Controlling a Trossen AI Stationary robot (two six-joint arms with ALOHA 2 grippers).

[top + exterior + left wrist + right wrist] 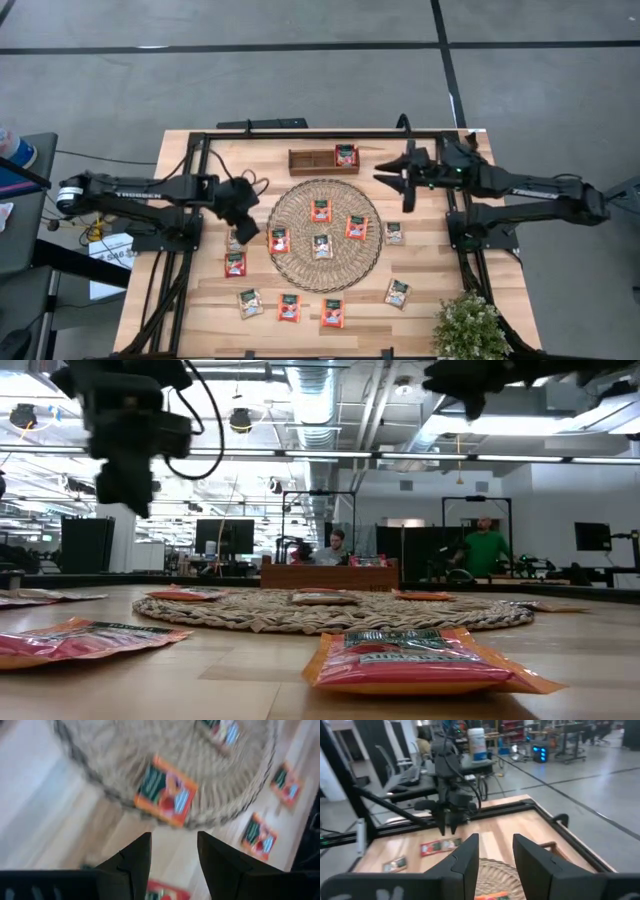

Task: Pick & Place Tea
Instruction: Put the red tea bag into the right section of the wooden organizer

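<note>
Red-orange and pale tea sachets lie flat around the table. Several rest on the round woven mat (325, 235), such as one near its left edge (279, 240) (165, 790). Others lie on the bare wood (235, 264) (289, 307) (397, 293), and one sits in the wooden tray (346, 155). My left gripper (243, 218) (175, 852) is open, raised off the table just left of the mat, over a partly hidden sachet (236, 241). My right gripper (402, 178) (495, 851) is open and hovers high between the tray and the mat's far right edge.
The brown compartment tray (310, 160) stands at the far side of the mat. A potted plant (468, 325) stands at the near right corner. A black frame rail (300, 135) runs along the table's edges. People sit and stand in the room beyond (485, 545).
</note>
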